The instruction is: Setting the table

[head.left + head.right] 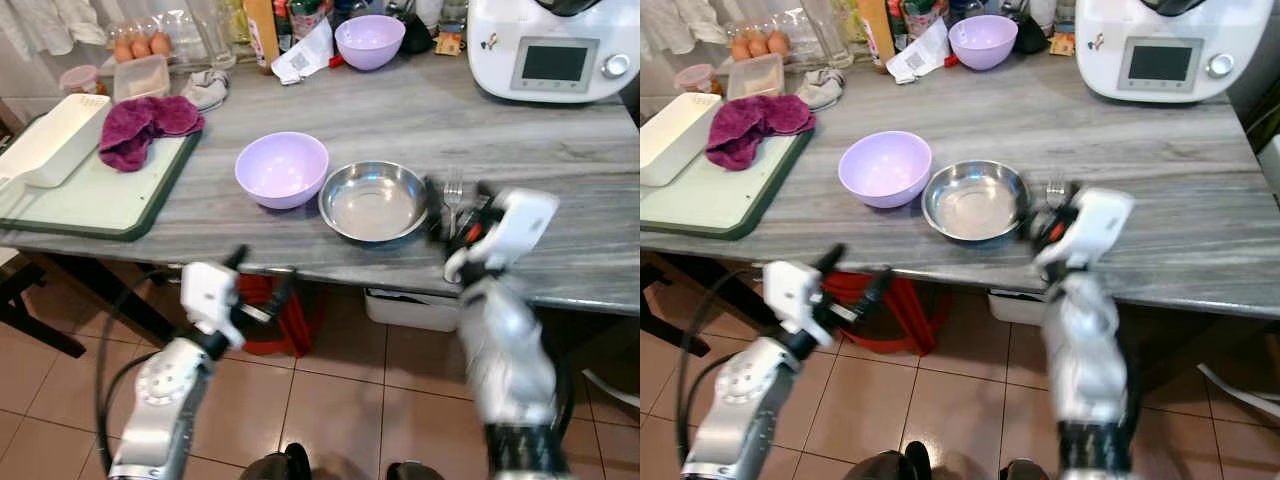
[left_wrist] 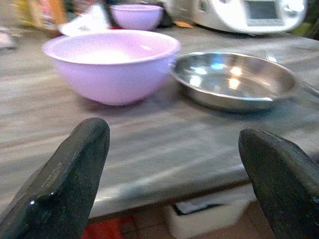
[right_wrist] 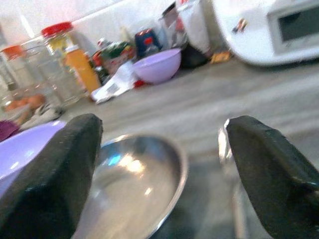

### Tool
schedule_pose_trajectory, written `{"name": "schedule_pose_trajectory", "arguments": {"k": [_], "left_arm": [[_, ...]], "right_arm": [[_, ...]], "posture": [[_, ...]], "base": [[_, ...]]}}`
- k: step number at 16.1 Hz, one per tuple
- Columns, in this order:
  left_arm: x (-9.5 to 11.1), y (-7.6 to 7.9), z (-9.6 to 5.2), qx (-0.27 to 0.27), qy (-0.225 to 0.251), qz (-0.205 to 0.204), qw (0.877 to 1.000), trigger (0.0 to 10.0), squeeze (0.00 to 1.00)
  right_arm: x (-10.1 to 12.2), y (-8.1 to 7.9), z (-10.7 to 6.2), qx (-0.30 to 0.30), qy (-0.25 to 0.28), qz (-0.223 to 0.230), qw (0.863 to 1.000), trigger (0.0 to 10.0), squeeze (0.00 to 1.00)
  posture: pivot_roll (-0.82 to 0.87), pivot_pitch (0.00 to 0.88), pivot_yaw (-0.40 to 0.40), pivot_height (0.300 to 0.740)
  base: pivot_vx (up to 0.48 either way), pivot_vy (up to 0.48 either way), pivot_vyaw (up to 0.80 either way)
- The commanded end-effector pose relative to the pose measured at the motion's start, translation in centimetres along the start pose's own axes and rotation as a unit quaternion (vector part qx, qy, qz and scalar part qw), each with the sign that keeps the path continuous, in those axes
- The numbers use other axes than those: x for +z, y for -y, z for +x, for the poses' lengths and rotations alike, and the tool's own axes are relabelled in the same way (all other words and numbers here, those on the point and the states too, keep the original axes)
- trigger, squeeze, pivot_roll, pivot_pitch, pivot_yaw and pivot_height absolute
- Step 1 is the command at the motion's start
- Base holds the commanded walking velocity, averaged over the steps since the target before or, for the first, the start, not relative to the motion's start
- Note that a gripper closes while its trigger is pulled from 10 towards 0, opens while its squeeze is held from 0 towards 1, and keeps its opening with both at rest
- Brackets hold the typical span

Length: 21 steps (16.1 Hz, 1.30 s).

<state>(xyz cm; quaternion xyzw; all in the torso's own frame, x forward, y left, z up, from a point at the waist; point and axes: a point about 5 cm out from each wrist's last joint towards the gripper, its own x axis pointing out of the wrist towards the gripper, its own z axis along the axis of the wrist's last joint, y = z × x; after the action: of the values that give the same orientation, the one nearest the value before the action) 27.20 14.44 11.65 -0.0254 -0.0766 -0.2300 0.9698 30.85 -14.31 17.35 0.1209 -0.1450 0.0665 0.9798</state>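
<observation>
Surface: grey wood-grain tabletop (image 1: 560, 140), cluttered along its far edge.
Near bowl: a lilac plastic bowl (image 1: 281, 168) sits near the front edge, empty.
Steel dish: a shallow round stainless-steel bowl (image 1: 374, 201) rests just at 3 o'clock of the lilac one, their rims almost touching.
Fork: a silver metal fork (image 1: 453, 190) lies at 3 o'clock of the steel dish, tines toward 12 o'clock.
Right gripper (image 1: 455, 215): at the table edge over the fork handle, black fingers spread apart in the wrist view, clamped on nothing that can be made out.
Left gripper (image 1: 262, 285): above table height at the front edge, at 6 o'clock of the lilac bowl, fingers wide apart and empty.
Spare bowl: a second lilac bowl (image 1: 369, 41) waits at 12 o'clock by the white kitchen machine (image 1: 552, 48).
Progress: two bowls and one fork laid, judged an early-to-middle stage; further cutlery and the far bowl likely remain.
</observation>
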Motion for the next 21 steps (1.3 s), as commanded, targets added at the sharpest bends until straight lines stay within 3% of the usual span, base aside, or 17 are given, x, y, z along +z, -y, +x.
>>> {"name": "schedule_pose_trajectory", "arguments": {"k": [1,4,5,6,9,11,12,14,18,21], "left_arm": [[0.0,-0.8,-0.2,0.031,-0.003,0.011,0.999,10.0,0.00],[-0.2,-2.0,-0.5,0.115,-0.011,0.025,0.993,10.0,0.00],[-0.1,-2.3,-0.7,0.132,-0.009,0.031,0.991,10.0,0.00],[-0.2,-2.4,-0.9,0.142,-0.010,0.033,0.989,10.0,0.00],[-0.5,-2.8,-0.8,0.173,-0.032,0.028,0.984,10.0,0.00],[-0.6,-3.0,-0.4,0.191,-0.048,0.017,0.980,10.0,0.00],[-0.6,-2.9,-0.4,0.190,-0.049,0.021,0.980,10.0,0.00],[-0.4,-3.1,-0.2,0.200,-0.047,0.042,0.978,10.0,0.00],[-0.8,-2.9,-0.1,0.212,-0.069,0.047,0.974,10.0,0.00],[-0.9,-2.8,0.1,0.218,-0.074,0.049,0.972,10.0,0.00]], "right_arm": [[0.5,-1.0,-0.4,0.015,0.013,-0.007,1.000,10.0,1.00],[0.9,-1.2,-2.0,0.006,0.022,-0.041,0.999,10.0,1.00],[1.3,-1.2,-2.2,0.012,0.026,-0.072,0.997,10.0,1.00],[1.4,-1.2,-2.3,0.014,0.020,-0.079,0.997,10.0,0.00],[1.5,-0.3,-1.7,-0.033,-0.001,-0.064,0.997,10.0,0.00],[1.3,0.0,-1.5,-0.057,-0.015,-0.092,0.994,10.0,0.00],[1.1,-0.1,-1.4,-0.042,-0.024,-0.091,0.995,10.0,0.00],[1.0,-0.1,-1.2,-0.039,-0.022,-0.143,0.989,10.0,0.00],[0.6,0.2,-1.4,-0.042,-0.048,-0.104,0.993,10.0,0.00],[0.7,0.0,-1.4,-0.037,-0.038,-0.097,0.994,10.0,0.00]], "posture": [[-0.09,0.159,0.116,0.740],[-0.08,0.164,0.116,0.740],[-0.09,0.167,0.119,0.740],[-0.09,0.169,0.121,0.740],[-0.09,0.171,0.119,0.740],[-0.08,0.172,0.115,0.740],[-0.08,0.172,0.115,0.740],[-0.08,0.172,0.113,0.740],[-0.09,0.172,0.114,0.740],[-0.09,0.171,0.112,0.740]], "base": [[0.000,0.000,0.00],[0.000,0.000,0.00],[0.000,0.000,0.00],[0.000,0.000,0.00],[0.000,0.000,0.00],[0.000,0.000,0.00],[0.000,0.000,0.00],[0.000,0.000,0.00],[0.000,0.000,0.00],[0.000,0.000,0.00]]}}
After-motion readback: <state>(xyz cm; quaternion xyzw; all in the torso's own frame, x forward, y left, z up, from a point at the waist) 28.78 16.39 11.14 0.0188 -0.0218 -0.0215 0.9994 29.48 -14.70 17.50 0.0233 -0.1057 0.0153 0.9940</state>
